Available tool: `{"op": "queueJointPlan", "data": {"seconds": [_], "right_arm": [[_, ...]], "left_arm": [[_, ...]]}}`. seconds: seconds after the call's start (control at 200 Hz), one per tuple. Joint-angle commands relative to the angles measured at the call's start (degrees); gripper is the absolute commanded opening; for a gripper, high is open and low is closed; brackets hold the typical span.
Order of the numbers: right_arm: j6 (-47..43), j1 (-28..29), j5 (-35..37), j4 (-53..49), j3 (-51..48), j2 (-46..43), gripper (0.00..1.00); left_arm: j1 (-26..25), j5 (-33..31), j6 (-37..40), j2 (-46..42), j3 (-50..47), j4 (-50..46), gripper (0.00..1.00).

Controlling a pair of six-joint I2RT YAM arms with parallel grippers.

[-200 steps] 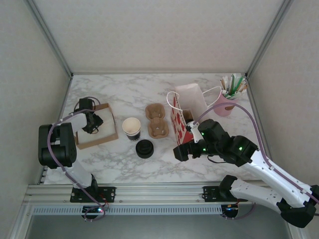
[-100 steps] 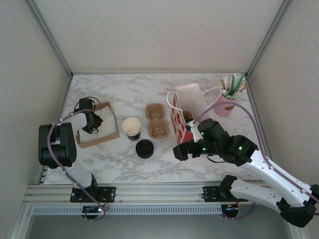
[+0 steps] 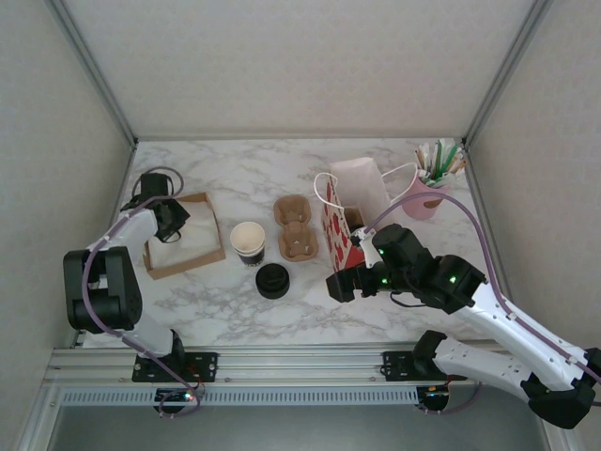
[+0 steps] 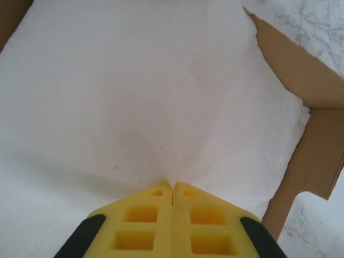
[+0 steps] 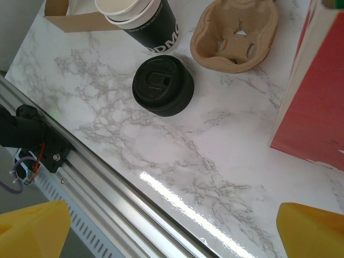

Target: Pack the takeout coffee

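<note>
A lidded olive-green takeout coffee is out of view. A lidless dark cup (image 3: 248,241) with cream inside stands mid-table, also at the top of the right wrist view (image 5: 148,24). A loose black lid (image 3: 272,280) (image 5: 163,86) lies just in front of it. My left gripper (image 3: 169,218) (image 4: 172,185) is shut, pinching white paper (image 4: 134,97) that lies in the brown cardboard box (image 3: 211,230). My right gripper (image 3: 340,285) (image 5: 172,226) hangs open and empty above the marble, right of the lid.
A brown pulp cup carrier (image 3: 294,228) (image 5: 234,32) sits beside the red-and-white handled bag (image 3: 343,216) (image 5: 317,107). A pink cup of straws (image 3: 427,193) stands at the far right. The aluminium rail (image 5: 107,183) runs along the near edge.
My left gripper has risen over the box, and the box has turned slightly. The right arm has not moved.
</note>
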Motion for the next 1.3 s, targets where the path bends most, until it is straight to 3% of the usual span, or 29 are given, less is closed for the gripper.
{"op": "queueJointPlan", "data": {"seconds": [0.0,0.721,1.292], "right_arm": [[0.56,0.63,0.73,0.34,1.40,-0.89,0.99],[2.80,0.72,0.86,0.60,5.41,-2.56,0.99],[-3.32,0.74,-2.80,-1.58,22.59,-0.17,0.99]], "left_arm": [[-0.41,0.23,1.07,-2.36,1.99,-3.12,0.00],[-3.16,4.57,1.29,-18.10,10.13,-10.33,0.00],[-14.48,16.28,0.32,-22.89,29.17,-16.13,0.00]]}}
